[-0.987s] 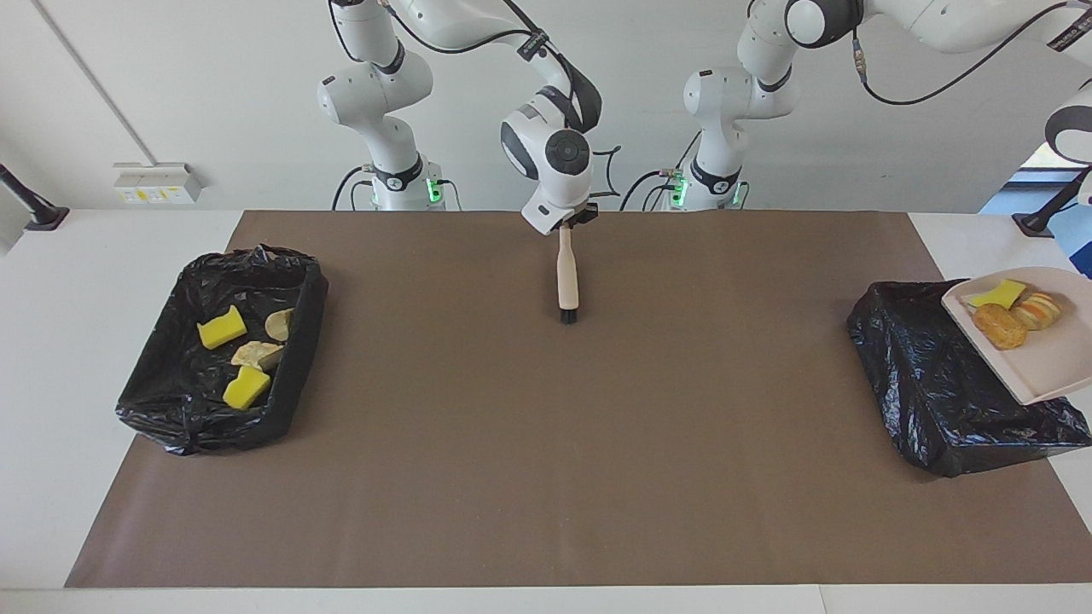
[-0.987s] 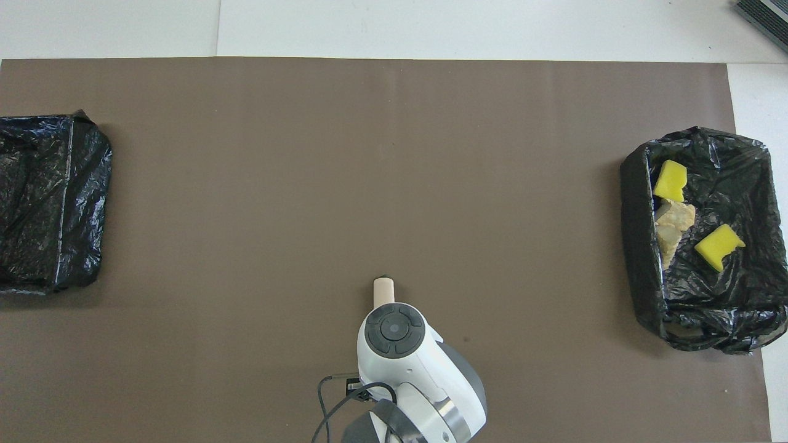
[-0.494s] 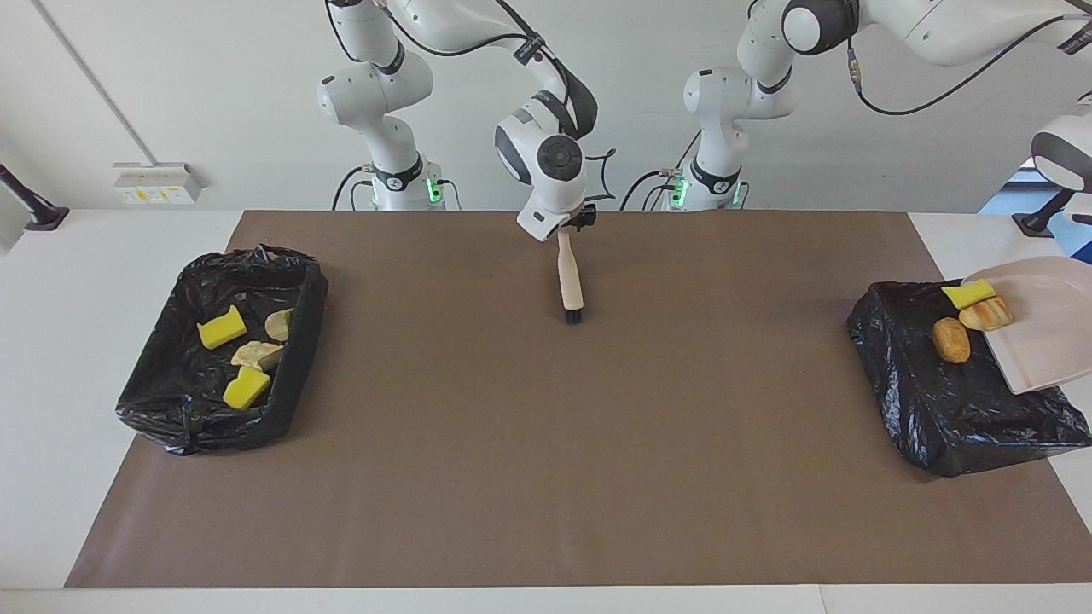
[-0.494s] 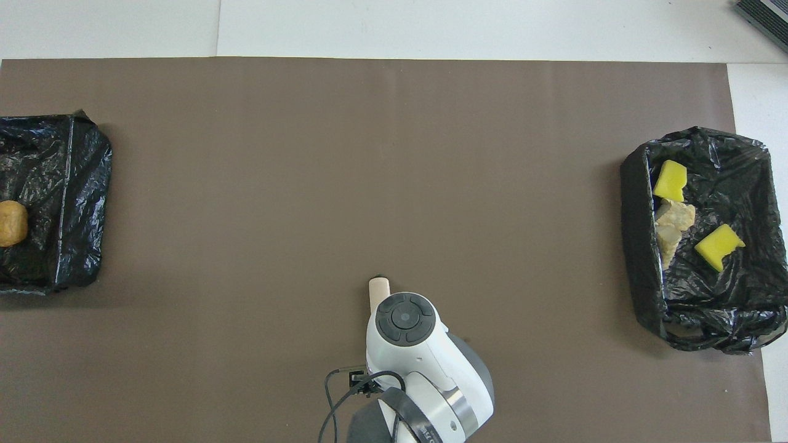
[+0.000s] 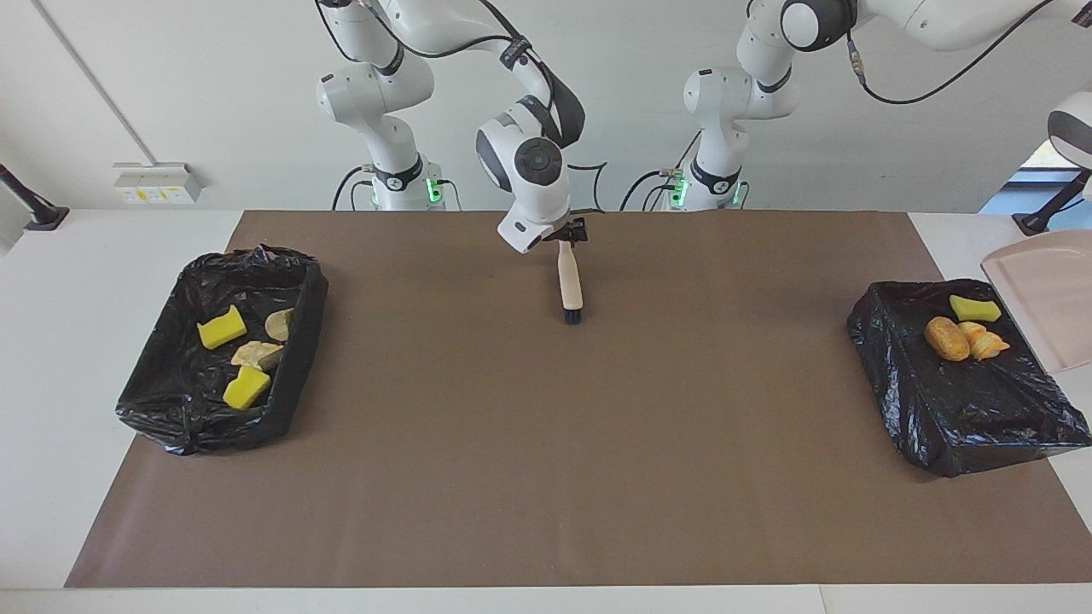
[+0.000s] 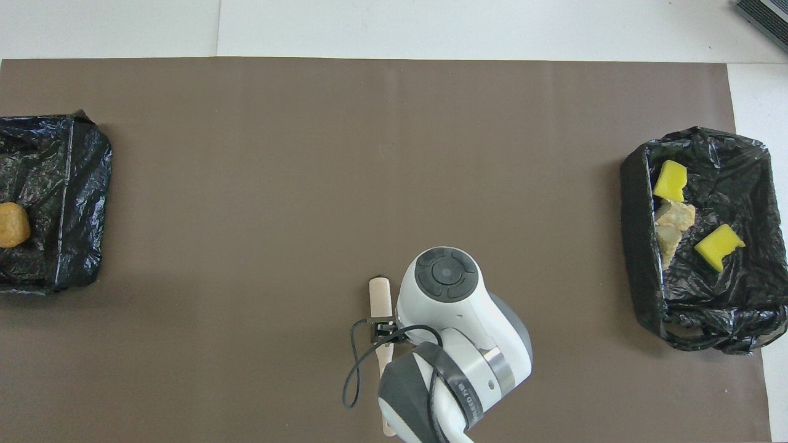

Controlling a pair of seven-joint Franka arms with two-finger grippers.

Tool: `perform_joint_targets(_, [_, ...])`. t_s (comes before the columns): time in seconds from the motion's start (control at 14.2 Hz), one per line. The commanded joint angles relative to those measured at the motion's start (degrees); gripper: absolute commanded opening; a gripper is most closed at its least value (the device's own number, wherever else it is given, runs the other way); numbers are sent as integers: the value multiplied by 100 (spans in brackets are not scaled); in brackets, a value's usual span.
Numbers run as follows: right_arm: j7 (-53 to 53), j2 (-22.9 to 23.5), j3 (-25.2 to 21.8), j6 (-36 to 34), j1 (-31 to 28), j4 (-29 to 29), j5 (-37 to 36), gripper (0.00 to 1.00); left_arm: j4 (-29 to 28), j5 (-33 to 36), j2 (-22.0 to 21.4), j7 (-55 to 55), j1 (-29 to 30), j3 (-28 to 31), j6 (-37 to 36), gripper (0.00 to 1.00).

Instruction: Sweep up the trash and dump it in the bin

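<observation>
Facing view, both arms checked. My right fingers (image 5: 567,241) sit low over the brown mat (image 5: 546,477) near its edge on my side, midway across, at the handle end of the hand brush (image 5: 570,286). The brush lies lengthwise on the mat with its dark bristles pointing away from me. Whether those fingers are closed on the handle or parted around it, I cannot tell. The overhead view shows only that they straddle the handle partway along it. My left fingers lie outside both views. They are closed and carry the dustpan (image 5: 1045,298), which hangs tilted in the air just beside the bin at the left arm's end (image 5: 887,341), with its handle off frame. The trash (image 5: 947,338) is all in the two black-lined bins. In the left arm's bin three pieces rest on the liner: a brown bread piece, an orange-striped bread piece (image 5: 985,343) touching it, and a yellow sponge chunk (image 5: 975,308) nearer to me. In the bin at the right arm's end (image 5: 171,409) lie four more: two yellow sponge chunks (image 5: 222,327) and two tan bread pieces (image 5: 256,354) between and beside them. The surface (image 5: 51,384) around the mat is white.
</observation>
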Motion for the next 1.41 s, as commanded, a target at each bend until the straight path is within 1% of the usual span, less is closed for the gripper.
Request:
perform_joint_targets(0.0, [-280, 16, 55, 75, -716, 294, -602, 100, 66, 128, -145, -123, -255, 21, -469, 0])
perform_joint_targets(0.07, [-411, 51, 46, 75, -875, 425, -822, 100, 66, 85, -154, -192, -369, 12, -688, 0])
perform_joint_targets(0.14, [-578, 69, 55, 84, -1163, 548, -1102, 100, 22, 15, -267, -437, -457, -92, -969, 0])
perform_joint_targets(0.28, [-929, 87, 55, 84, -1499, 829, -1246, 100, -223, -48, -461, -1330, -475, -618, -1514, 0])
perform_joint_targets(0.35, [-1061, 96, 55, 76, -1639, 953, -1255, 100, -442, -48, -697, -2032, -475, -969, -1769, 0])
perform_joint_targets(0.49, [-1107, 87, 46, 76, -1755, 1155, -1508, 100, -1100, -74, -1102, -3211, -475, -1689, -1982, 0])
perform_joint_targets(0.56, [-1115, 87, 46, 67, -1807, 1269, -1718, 100, -1330, -205, -1217, -3747, -475, -1997, -2061, 0])
perform_joint_targets(0.63, [-1124, 87, 46, 23, -1869, 1410, -1929, 100, -1480, -545, -1261, -4362, -475, -2261, -2140, 0])
perform_joint_targets(0.71, [-1133, 61, 37, -21, -1948, 1489, -2079, 100, -1586, -958, -1253, -4925, -484, -2508, -2167, 0])
perform_joint_targets(0.78, [-1203, 0, -58, -47, -1983, 1534, -2124, 100, -1726, -1179, -1244, -5461, -484, -2754, -2124, 0])
perform_joint_targets(0.92, [-1640, -220, -497, -292, -1922, 1717, -2134, 100, -1972, -1453, -1166, -6944, -484, -3412, -2044, 0])
perform_joint_targets(1.06, [-2194, -378, -884, -670, -1913, 1981, -2107, 100, -2009, -1787, -911, -8614, -484, -4080, -2027, 0])
perform_joint_targets(1.2, [-2555, -528, -1218, -1249, -1861, 2323, -2081, 100, -2009, -2207, -788, -10004, -493, -4547, -1843, 0])
perform_joint_targets(1.27, [-2722, -589, -1446, -1635, -1739, 2508, -2046, 100, -2000, -2427, -709, -10602, -502, -4784, -1668, 0])
perform_joint_targets(1.34, [-2881, -616, -1674, -2021, -1624, 2710, -2011, 100, -2000, -2499, -569, -11313, -510, -5048, -1353, 0])
